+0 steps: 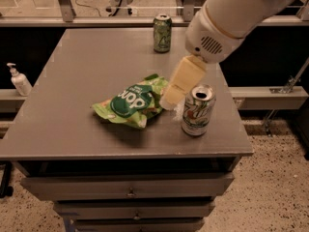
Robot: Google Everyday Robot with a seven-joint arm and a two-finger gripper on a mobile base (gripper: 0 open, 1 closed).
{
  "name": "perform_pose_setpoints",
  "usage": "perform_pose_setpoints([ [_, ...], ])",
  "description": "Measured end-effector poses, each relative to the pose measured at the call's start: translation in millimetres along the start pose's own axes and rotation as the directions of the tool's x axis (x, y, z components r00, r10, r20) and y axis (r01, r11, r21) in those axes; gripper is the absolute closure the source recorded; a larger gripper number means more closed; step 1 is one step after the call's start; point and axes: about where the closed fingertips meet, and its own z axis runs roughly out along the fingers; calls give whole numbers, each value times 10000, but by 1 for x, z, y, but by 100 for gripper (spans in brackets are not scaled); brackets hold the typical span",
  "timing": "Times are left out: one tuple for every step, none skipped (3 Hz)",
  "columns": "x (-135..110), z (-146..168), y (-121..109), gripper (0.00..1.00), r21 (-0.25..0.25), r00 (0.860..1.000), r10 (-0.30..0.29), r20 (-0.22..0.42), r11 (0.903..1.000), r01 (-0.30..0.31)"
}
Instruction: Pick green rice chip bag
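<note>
Grey tabletop [87, 62] over a stack of drawers [130, 186] carries three things. Near the middle, toward the front edge, the green rice chip bag [129, 103] lies flat and crumpled, its dark round logo facing up and its length running left to right. Just to its right a white-and-green soda can [198, 110] stands upright with its tab end up, apart from the bag. A green soda can [162, 33] stands upright at the far edge, well away from both. The robot's white arm [231, 13] reaches in from the upper right, and its pale yellow gripper [169, 100] slants down to the left, with its tip at the bag's right end, between the bag and the nearer can. Whether the tip touches the foil is unclear, and from this angle it is not clear whether the gripper is parted or closed. A white pump bottle [19, 79] stands on a ledge off the table's left side.
</note>
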Motion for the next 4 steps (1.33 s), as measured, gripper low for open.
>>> perform_pose_setpoints([
  [-25,30,3,0,-70,9974,565,438,9984,-563],
  [-26,60,0,0,-193,9902,1212,697,9926,-1202],
  [-18,83,-10,0,-104,9827,1695,752,9855,-1692],
  [-10,97,-23,0,-123,9720,2186,859,9758,-2183],
])
